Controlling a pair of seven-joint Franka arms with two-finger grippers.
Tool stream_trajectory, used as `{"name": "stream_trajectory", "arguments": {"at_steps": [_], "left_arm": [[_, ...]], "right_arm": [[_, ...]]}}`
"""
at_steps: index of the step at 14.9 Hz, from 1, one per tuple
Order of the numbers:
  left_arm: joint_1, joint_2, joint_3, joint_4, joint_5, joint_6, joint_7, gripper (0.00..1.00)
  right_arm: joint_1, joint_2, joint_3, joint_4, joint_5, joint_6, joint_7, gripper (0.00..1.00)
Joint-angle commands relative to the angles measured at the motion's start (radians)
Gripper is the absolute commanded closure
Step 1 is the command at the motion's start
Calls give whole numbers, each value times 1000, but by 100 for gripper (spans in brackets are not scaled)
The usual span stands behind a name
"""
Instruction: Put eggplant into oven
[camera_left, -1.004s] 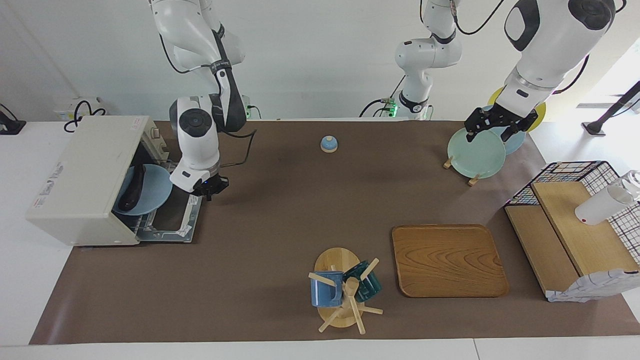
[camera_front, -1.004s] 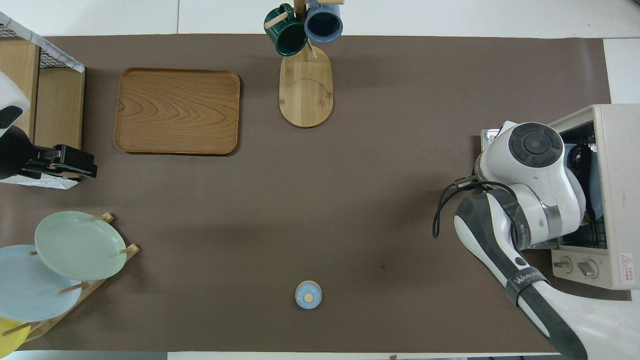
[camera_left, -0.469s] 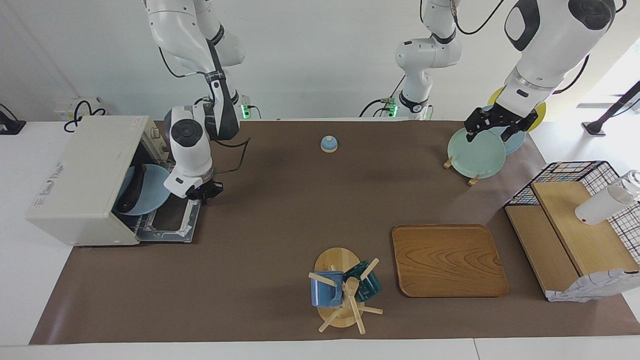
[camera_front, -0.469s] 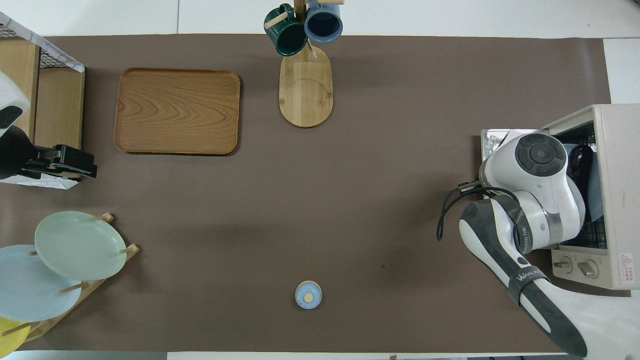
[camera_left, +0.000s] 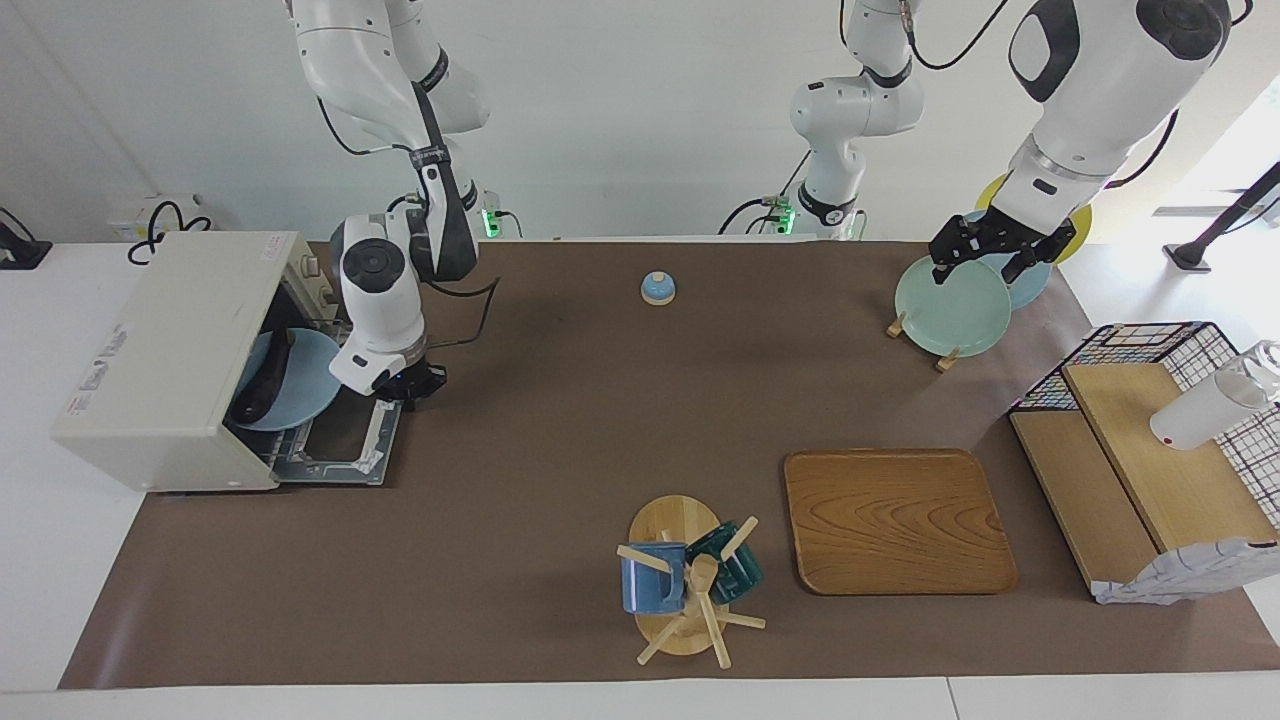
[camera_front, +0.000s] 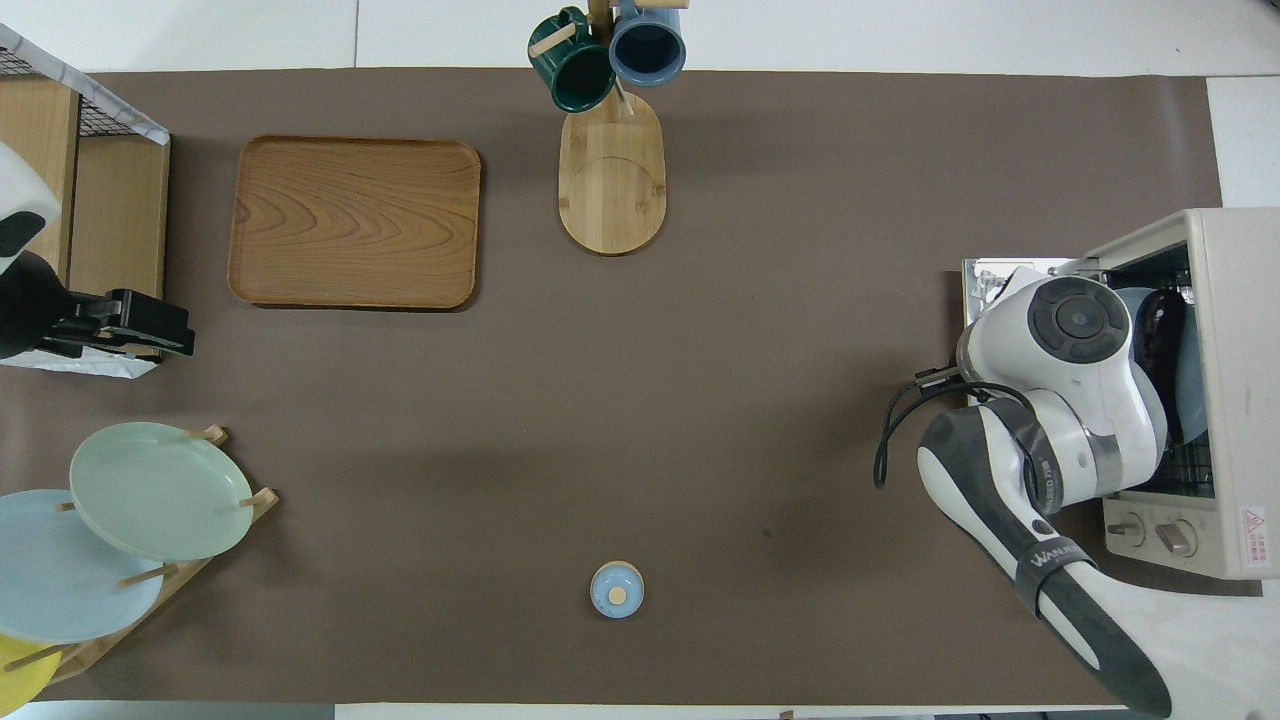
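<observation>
Eggplant (camera_left: 262, 384) on blue plate (camera_left: 305, 385) inside open oven (camera_left: 165, 360), right gripper (camera_left: 412, 385) closed over oven door (camera_left: 345, 445), left gripper (camera_left: 985, 255) spread wide high above table beside plate rack (camera_left: 940, 345).

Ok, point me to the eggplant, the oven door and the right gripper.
eggplant (camera_left: 262, 385), facing view, middle of its dark body on the blue plate.
oven door (camera_left: 335, 452), facing view, bare part of the dropped-open panel.
right gripper (camera_left: 412, 386), facing view, between its fingertips.

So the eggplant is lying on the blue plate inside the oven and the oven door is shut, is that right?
Not quite. The eggplant does lie on the blue plate inside the oven, but the oven door is open, dropped flat onto the table, as the facing view shows.
</observation>
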Motion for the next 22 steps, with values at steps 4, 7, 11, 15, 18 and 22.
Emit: {"name": "stream_trajectory", "arguments": {"at_steps": [4, 7, 11, 15, 18, 22], "left_arm": [[13, -9, -9, -1, 22, -12, 3, 0], [13, -9, -9, -1, 22, -10, 3, 0], [13, -9, -9, -1, 22, -12, 3, 0], [13, -9, -9, -1, 24, -12, 3, 0], [13, -9, -9, -1, 22, -10, 3, 0], [13, -9, -9, -1, 22, -12, 3, 0]], "right_arm": [[-33, -16, -5, 214, -62, -285, -160, 100], [-74, -59, -11, 277, -51, -374, -253, 100], [-158, -105, -11, 282, -48, -410, -361, 100], [-206, -140, -19, 288, -10, -428, -448, 100], [-203, -174, -17, 349, 18, -523, -448, 100], [-191, -155, -8, 536, 185, -690, -422, 82]]}}
